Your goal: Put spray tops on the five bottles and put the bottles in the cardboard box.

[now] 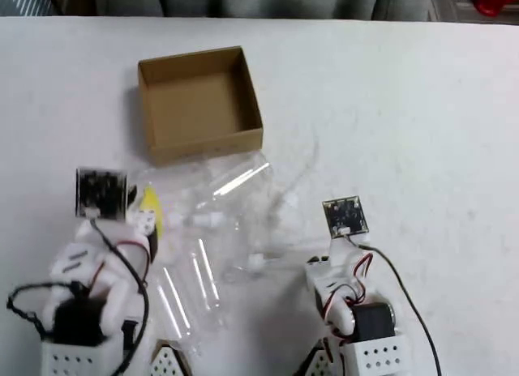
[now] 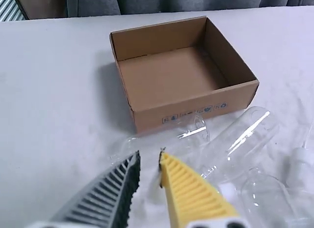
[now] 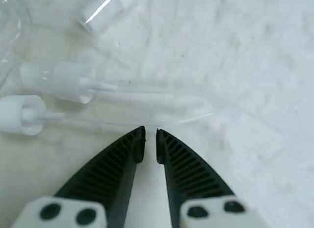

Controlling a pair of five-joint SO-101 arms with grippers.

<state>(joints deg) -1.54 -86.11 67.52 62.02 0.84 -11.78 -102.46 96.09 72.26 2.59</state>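
Note:
An open cardboard box [image 1: 199,100] [image 2: 181,71] stands empty at the back left of the table. Several clear bottles lie on their sides in front of it, among them one near the box [image 1: 235,180] [image 2: 240,139] and two side by side nearer the arms [image 1: 186,287]. White spray tops with thin tubes lie among them [image 1: 207,220] [image 3: 73,80] [image 3: 22,115]. My left gripper [image 2: 149,159], one finger grey and one yellow, hovers slightly open just short of the bottles and holds nothing. My right gripper [image 3: 150,137] is nearly shut and empty, close to two spray tops' tubes.
The white table [image 1: 422,108] has free room to the right of the box and behind it. Both arm bases [image 1: 77,352] [image 1: 373,352] sit at the front edge. Another spray top [image 2: 301,161] lies beside the bottles.

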